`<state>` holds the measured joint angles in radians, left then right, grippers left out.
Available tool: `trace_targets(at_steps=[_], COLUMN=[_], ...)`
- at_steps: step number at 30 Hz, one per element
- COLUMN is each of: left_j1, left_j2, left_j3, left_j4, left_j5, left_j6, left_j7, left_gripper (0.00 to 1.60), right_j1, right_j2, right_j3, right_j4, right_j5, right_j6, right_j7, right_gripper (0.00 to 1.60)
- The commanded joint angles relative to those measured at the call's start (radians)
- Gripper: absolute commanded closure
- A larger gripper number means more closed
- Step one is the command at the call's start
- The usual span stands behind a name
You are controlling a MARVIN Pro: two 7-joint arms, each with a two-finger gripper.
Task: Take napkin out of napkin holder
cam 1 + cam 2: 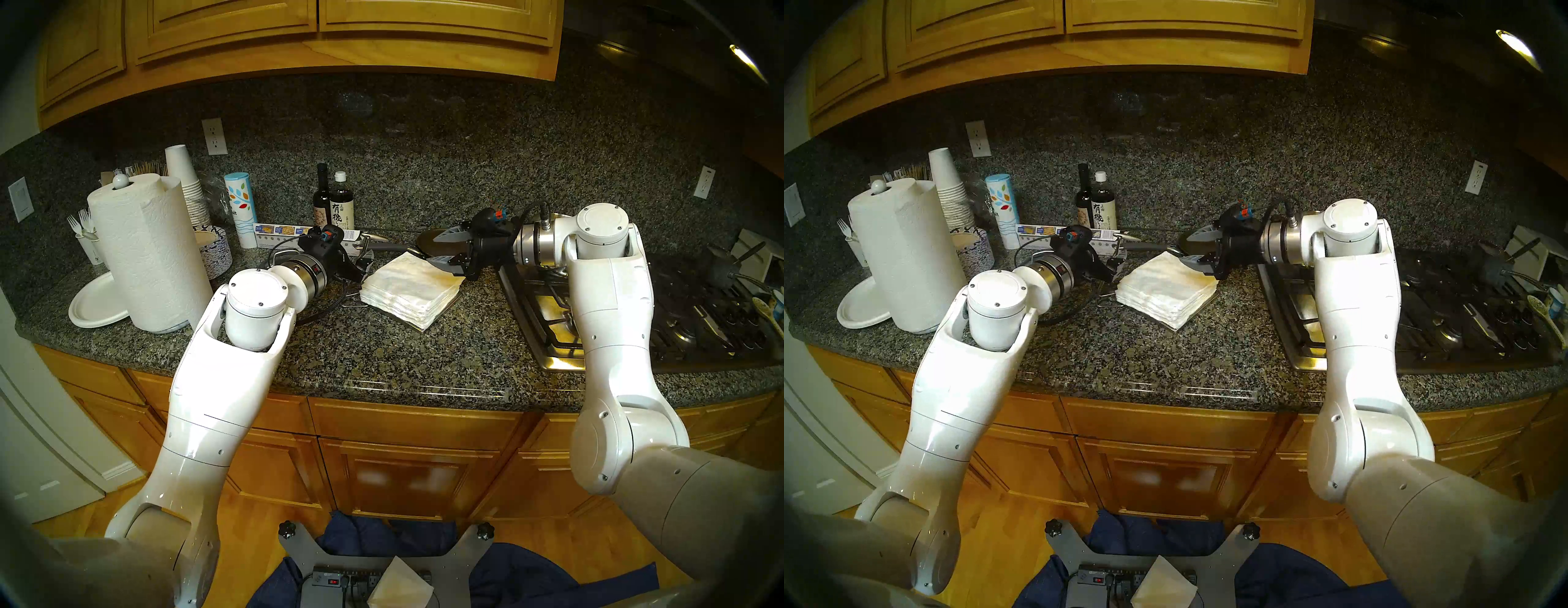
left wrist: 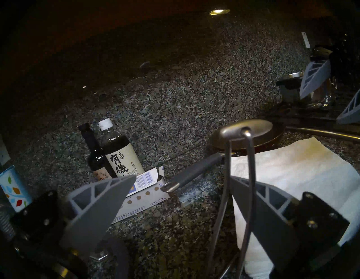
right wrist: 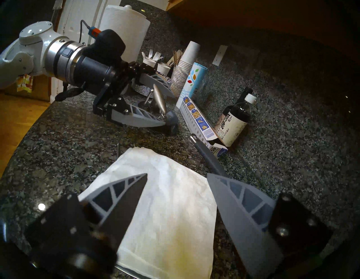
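A thick stack of white napkins (image 1: 409, 288) lies on the napkin holder's metal base (image 1: 455, 299) mid-counter; the top napkin (image 3: 165, 204) is flat on it. The holder's wire arm stands raised, and its pointed bar (image 2: 245, 126) is between my left gripper's fingers, with the wires against the right finger. My left gripper (image 1: 365, 260) is open at the stack's left edge. My right gripper (image 1: 432, 248) is open and empty, hovering over the stack's far right corner, with its fingertips (image 3: 145, 175) above the top napkin.
A dark frying pan (image 1: 426, 243) sits behind the stack, its handle (image 2: 194, 171) pointing left. Two bottles (image 1: 335, 208) and a long box (image 1: 288, 231) stand behind. A paper towel roll (image 1: 148, 254) is left, the stove (image 1: 679, 305) right. A loose napkin (image 1: 399, 588) lies on my base.
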<state>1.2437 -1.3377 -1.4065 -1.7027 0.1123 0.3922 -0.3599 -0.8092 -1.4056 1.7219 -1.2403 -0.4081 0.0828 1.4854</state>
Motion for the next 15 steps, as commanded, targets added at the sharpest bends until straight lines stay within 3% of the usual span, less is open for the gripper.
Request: trace_targets(at_steps=[1, 8, 9, 10, 15], left_j1=[-0.001, 0.036, 0.04, 0.044, 0.067], left_j2=[0.013, 0.032, 0.045, 0.046, 0.07], left_j3=[-0.036, -0.101, -0.098, -0.119, -0.176], left_j4=[-0.066, -0.122, -0.127, -0.127, -0.134], left_j5=[-0.074, -0.226, -0.256, -0.266, -0.318], left_j6=[-0.024, -0.007, -0.001, 0.006, 0.014], left_j7=[-0.073, -0.225, -0.208, -0.254, -0.306], left_gripper=[0.0, 0.0, 0.0, 0.0, 0.0], right_j1=[0.034, 0.05, 0.053, 0.057, 0.083], right_j2=[-0.001, -0.009, -0.01, -0.011, -0.022], right_j3=[-0.02, -0.045, -0.048, -0.052, -0.076], right_j4=[-0.012, 0.016, 0.022, 0.029, 0.072], right_j5=[0.001, 0.001, 0.0, 0.0, -0.001], right_j6=[0.001, -0.001, -0.002, -0.003, -0.01], right_j7=[-0.002, -0.002, -0.002, -0.002, -0.002], right_gripper=[0.47, 0.56, 0.56, 0.55, 0.56])
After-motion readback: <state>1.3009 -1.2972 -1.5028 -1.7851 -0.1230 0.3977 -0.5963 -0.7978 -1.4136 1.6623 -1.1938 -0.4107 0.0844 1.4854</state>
